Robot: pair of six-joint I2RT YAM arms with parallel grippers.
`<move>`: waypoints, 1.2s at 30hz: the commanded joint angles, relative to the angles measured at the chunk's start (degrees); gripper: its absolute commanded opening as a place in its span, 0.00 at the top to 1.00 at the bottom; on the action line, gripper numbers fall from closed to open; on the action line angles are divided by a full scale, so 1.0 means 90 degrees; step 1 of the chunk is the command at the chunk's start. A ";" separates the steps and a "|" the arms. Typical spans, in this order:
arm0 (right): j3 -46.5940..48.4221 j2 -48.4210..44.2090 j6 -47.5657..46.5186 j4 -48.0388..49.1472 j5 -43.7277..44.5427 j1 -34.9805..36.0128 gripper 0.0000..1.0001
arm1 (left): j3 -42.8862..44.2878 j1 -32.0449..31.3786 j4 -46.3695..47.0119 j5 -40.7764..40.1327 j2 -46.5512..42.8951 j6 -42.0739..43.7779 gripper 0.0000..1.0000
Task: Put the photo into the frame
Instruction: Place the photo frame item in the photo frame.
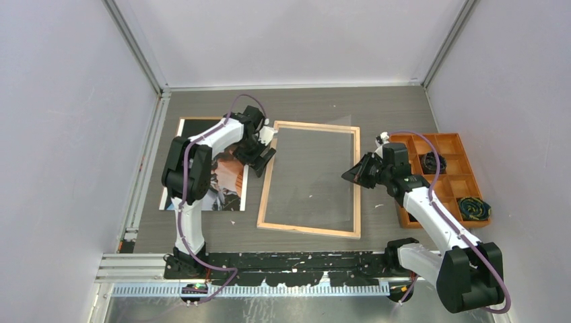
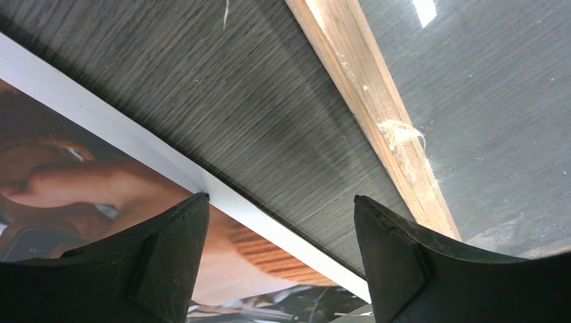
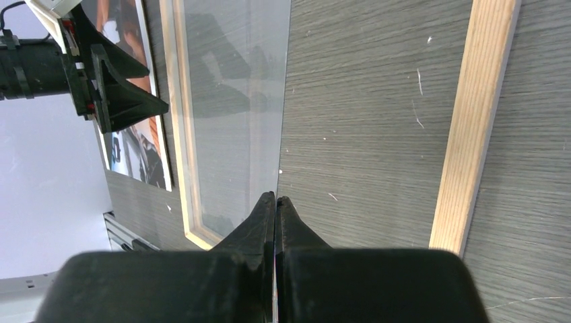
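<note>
Top-down view: the frame (image 1: pixel 308 229) lies flat in the middle of the grey table (image 1: pixel 303 101) with its bare wood back facing up. The photo (image 1: pixel 227 194) is to the left of it, picture side up and partly hidden under the left arm. There's a narrow strip of bare table between the two, so they're not touching.

The left gripper (image 1: pixel 262 157) sits over that strip, near the frame's upper left corner. Its wrist cam shows the fingers (image 2: pixel 168 262) spread wide apart with nothing in between. One tip is over the photo's white border and the other is near the frame's wooden rail (image 2: pixel 377 114). Can't tell if either tip actually touches anything.

The right gripper (image 1: pixel 348 175) is at the frame's right side, about halfway up. On its own cam the fingers are pressed together, and the thin edge of the clear pane (image 3: pixel 229 101) runs straight into the tips (image 3: pixel 276 198). So it looks pinched on the pane. The pane seems tilted, with that right edge raised off the rail (image 3: pixel 471 121).

On the right of the picture there's an orange tray (image 1: pixel 464 183) with dark stuff in two compartments, clear of the frame.
</note>
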 commanded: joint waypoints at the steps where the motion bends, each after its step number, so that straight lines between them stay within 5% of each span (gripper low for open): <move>1: 0.0308 -0.0097 -0.0059 0.0205 0.0119 -0.0037 0.99 | -0.0031 -0.0034 0.0240 -0.0003 0.0069 -0.0051 0.20; 23: 0.0209 -0.0164 0.0080 -0.0095 -0.0015 -0.0176 0.99 | -0.0080 -0.0034 0.0281 0.0174 -0.0038 -0.0024 0.19; 36: -0.0256 -0.0642 0.0843 0.2302 -0.1693 -0.0175 0.99 | -0.0346 -0.0054 0.0542 0.0489 0.0171 -0.0030 0.23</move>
